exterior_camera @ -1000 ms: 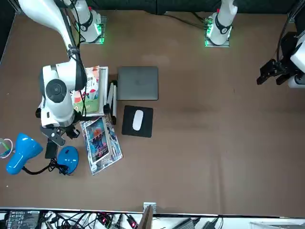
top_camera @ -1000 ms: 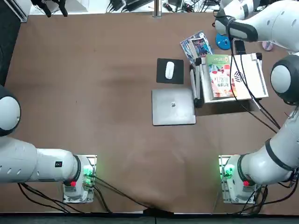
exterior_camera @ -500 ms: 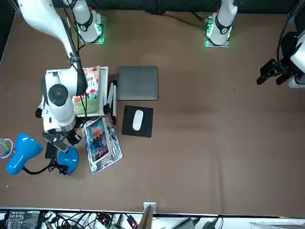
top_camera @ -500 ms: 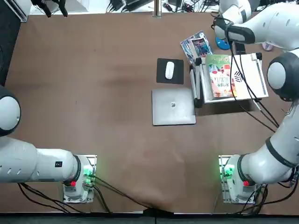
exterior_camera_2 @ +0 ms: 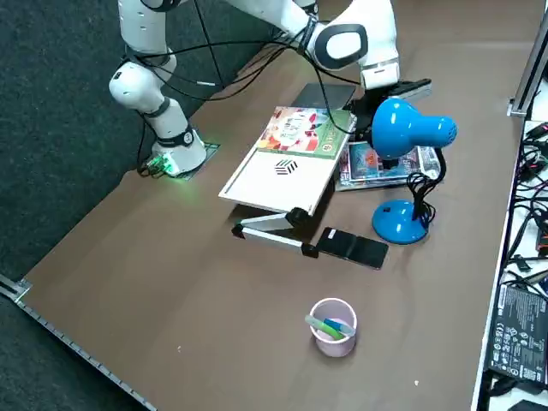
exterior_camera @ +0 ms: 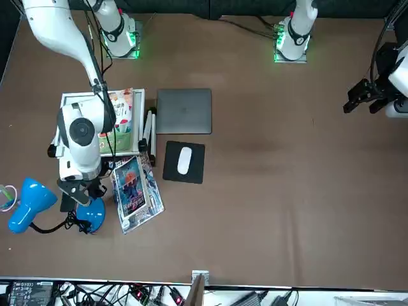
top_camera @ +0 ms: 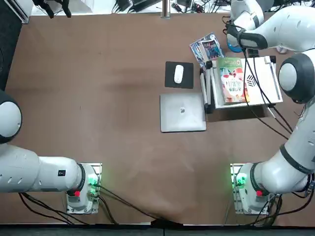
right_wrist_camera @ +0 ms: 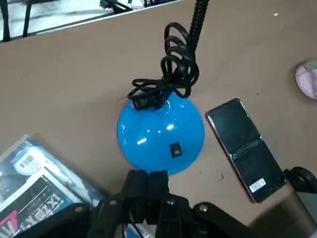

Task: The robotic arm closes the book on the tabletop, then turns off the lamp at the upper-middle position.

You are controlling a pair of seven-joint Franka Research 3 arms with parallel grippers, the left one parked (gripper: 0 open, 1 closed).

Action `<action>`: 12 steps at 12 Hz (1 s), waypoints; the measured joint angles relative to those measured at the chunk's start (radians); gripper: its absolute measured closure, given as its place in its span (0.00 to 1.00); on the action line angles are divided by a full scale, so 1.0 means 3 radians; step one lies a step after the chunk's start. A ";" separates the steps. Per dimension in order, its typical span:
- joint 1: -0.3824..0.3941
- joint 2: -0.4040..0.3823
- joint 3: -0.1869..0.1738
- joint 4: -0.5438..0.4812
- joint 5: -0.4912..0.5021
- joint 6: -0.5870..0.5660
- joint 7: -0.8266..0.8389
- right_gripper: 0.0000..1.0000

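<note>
Your right gripper (right_wrist_camera: 147,179) is closed, its two black fingertips together with nothing between them, above the tabletop (right_wrist_camera: 74,74) near the edge of the lamp's (right_wrist_camera: 161,131) round blue base, where a small black switch (right_wrist_camera: 175,149) shows. The book (exterior_camera_2: 301,131) lies shut, its green and red-pink cover facing up, on a white slanted stand (exterior_camera_2: 272,181) beside the closed grey laptop (top_camera: 182,112).

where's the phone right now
In the right side view, the phone lies on the tabletop between the lamp's round blue base and the white stand.
</note>
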 joint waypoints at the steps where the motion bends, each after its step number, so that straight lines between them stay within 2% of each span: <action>1: -0.0020 0.0019 -0.0006 -0.0004 -0.0010 0.0039 0.0000 0.99; 12: -0.0140 0.0176 -0.0023 -0.0029 -0.0050 0.0231 0.0000 0.99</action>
